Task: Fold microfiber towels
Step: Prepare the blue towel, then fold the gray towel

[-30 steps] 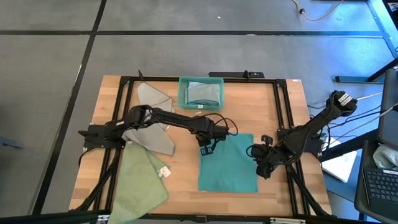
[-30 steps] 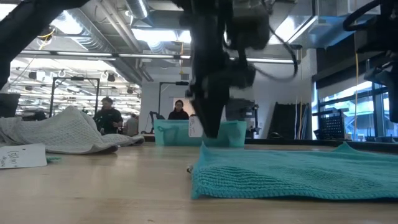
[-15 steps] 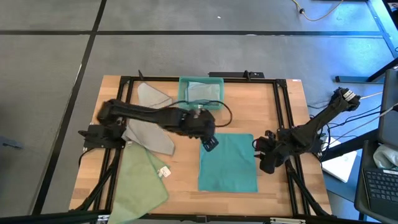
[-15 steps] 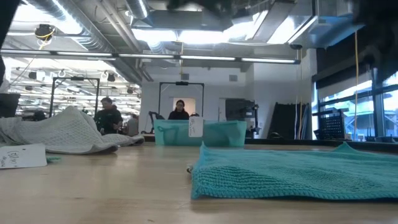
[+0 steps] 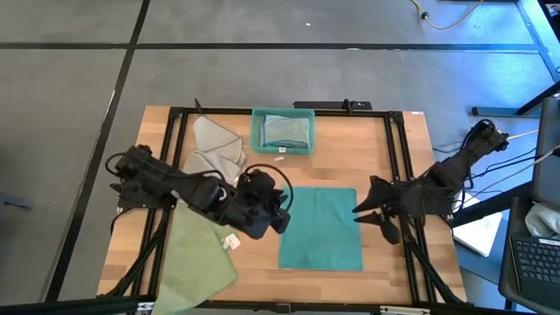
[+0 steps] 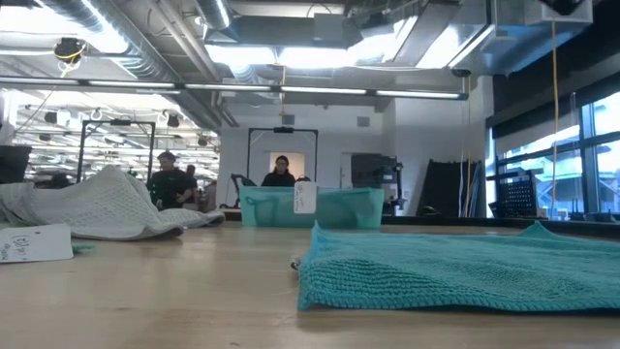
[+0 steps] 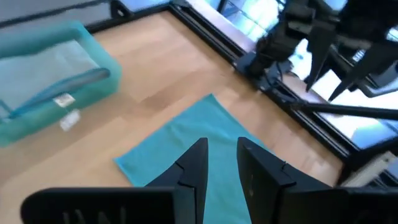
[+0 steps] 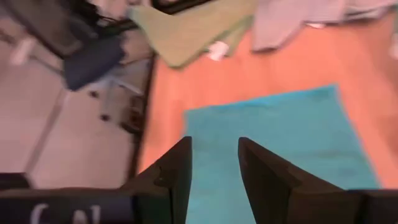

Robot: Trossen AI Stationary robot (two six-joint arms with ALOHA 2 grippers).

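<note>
A teal towel (image 5: pixel 320 231) lies flat on the wooden table, right of centre; it also shows in the low view (image 6: pixel 455 271). My left gripper (image 5: pixel 282 217) hangs open above the towel's left edge, its fingers apart over the cloth in the left wrist view (image 7: pixel 222 158). Above the towel's right edge my right gripper (image 5: pixel 367 214) is also open and holds nothing (image 8: pixel 211 162). A pale green towel (image 5: pixel 197 255) lies at the near left with a white tag. At the far left is a crumpled grey towel (image 5: pixel 214 153).
A teal plastic bin (image 5: pixel 283 129) with a pale cloth in it stands at the far middle. A black metal frame (image 5: pixel 394 149) runs around the table. Bare wood shows between the bin and the teal towel. People stand in the room behind (image 6: pixel 170 179).
My left gripper has risen from the teal towel's far left corner, rolling its wrist. My right gripper has risen from the towel's right edge. The towel has stayed flat in place.
</note>
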